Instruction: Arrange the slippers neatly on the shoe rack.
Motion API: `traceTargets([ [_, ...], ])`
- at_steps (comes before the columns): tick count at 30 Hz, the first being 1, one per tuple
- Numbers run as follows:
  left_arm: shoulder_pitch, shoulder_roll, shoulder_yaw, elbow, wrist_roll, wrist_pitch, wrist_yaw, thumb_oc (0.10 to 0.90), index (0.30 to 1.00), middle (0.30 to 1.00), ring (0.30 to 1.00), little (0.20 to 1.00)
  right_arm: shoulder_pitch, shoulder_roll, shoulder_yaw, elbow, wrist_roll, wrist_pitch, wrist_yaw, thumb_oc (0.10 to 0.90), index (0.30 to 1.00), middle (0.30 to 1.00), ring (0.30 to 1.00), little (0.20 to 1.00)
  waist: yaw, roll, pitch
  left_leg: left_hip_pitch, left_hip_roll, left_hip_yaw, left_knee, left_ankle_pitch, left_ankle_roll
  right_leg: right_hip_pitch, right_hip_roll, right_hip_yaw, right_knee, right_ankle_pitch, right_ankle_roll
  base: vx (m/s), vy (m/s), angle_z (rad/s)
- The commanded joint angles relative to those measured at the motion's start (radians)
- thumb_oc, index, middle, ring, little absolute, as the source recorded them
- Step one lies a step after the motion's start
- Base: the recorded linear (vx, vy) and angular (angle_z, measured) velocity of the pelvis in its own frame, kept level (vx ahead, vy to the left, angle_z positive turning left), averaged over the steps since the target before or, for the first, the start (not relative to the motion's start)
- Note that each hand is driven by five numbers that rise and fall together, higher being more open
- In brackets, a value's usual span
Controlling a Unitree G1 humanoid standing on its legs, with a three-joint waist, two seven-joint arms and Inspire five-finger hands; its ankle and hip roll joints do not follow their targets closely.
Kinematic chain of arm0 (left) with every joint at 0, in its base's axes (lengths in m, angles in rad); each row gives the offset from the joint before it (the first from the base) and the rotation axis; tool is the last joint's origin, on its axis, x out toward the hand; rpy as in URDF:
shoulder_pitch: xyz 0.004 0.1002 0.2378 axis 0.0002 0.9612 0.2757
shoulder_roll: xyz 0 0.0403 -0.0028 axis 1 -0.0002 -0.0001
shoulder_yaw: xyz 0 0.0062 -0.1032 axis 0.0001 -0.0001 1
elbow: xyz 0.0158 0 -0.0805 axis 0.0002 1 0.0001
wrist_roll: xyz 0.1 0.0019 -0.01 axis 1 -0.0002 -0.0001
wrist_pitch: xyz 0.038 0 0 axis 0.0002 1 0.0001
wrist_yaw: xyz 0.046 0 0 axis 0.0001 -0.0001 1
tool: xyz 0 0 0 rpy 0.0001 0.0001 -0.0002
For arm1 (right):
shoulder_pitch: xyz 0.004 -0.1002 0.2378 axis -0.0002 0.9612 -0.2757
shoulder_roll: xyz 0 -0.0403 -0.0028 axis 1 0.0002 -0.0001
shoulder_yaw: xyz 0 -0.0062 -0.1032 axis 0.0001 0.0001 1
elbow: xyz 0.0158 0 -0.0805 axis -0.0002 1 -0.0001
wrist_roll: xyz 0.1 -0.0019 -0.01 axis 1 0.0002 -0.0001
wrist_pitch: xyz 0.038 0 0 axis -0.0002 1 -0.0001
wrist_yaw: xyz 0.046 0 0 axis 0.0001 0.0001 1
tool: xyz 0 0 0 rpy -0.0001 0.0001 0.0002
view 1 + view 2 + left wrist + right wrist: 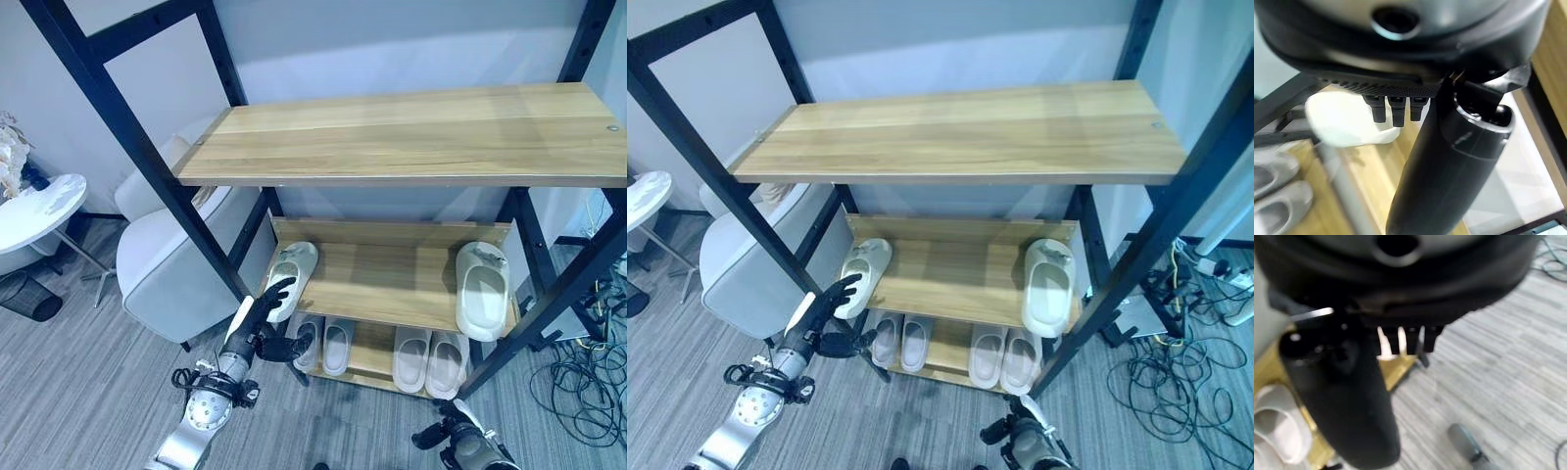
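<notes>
The left robot hand, fingers straight, reaches for the heel of a white foam slipper overhanging the middle wooden shelf. Its mate lies well apart, and two pairs sit below, so pairing seems left. The right robot hand hangs low, open and empty.

Six pale slippers on the wooden shoe rack. Two on the middle shelf, left slipper at the left edge, right slipper at the right edge, well apart. Bottom shelf holds a left pair and a right pair, each side by side.

grey armchair, round white table
</notes>
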Motion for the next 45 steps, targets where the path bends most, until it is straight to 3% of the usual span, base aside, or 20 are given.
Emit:
traceTargets([
  [1,-0.141,0.034,0.046,-0.064,0.084,-0.097,0.081,0.800,0.900,0.900,0.900,0.900,-0.026,0.009,0.012,0.007,-0.022,-0.020,-0.033,0.800,0.900,0.900,0.900,0.900,-0.003,-0.068,-0.052,-0.026,-0.053,0.040,0.001,-0.032,0.005,0.033,-0.039,0.023,0.013,-0.119,0.083,0.00,0.000,0.00],
  [12,-0.302,0.129,0.060,0.062,0.416,-0.029,0.211,0.800,0.900,0.900,0.900,0.900,0.068,0.053,0.031,-0.010,-0.057,-0.030,-0.031,0.800,0.900,0.900,0.900,0.900,-0.049,-0.063,-0.048,-0.037,-0.047,0.065,0.001,-0.045,0.005,0.009,-0.042,0.048,0.013,-0.111,0.094,0.01,0.008,-0.06],
  [20,-0.389,0.233,0.058,0.144,0.552,0.015,0.239,0.800,0.900,0.900,0.900,0.900,0.095,0.054,0.055,-0.030,-0.081,-0.039,-0.021,0.800,0.900,0.900,0.900,0.900,-0.067,-0.056,-0.036,-0.063,-0.045,0.080,0.001,-0.044,0.006,-0.027,-0.042,0.065,0.013,-0.100,0.102,-0.01,0.014,-0.08],
  [45,-0.591,0.292,-0.030,0.348,0.653,0.095,0.250,0.800,0.900,0.900,0.900,0.900,0.117,0.058,0.077,-0.059,-0.084,-0.051,-0.021,0.800,0.900,0.900,0.900,0.900,-0.106,-0.065,-0.004,-0.128,-0.043,0.101,0.001,-0.038,0.010,-0.112,-0.041,0.096,0.013,-0.072,0.107,-0.01,0.006,-0.04],
])
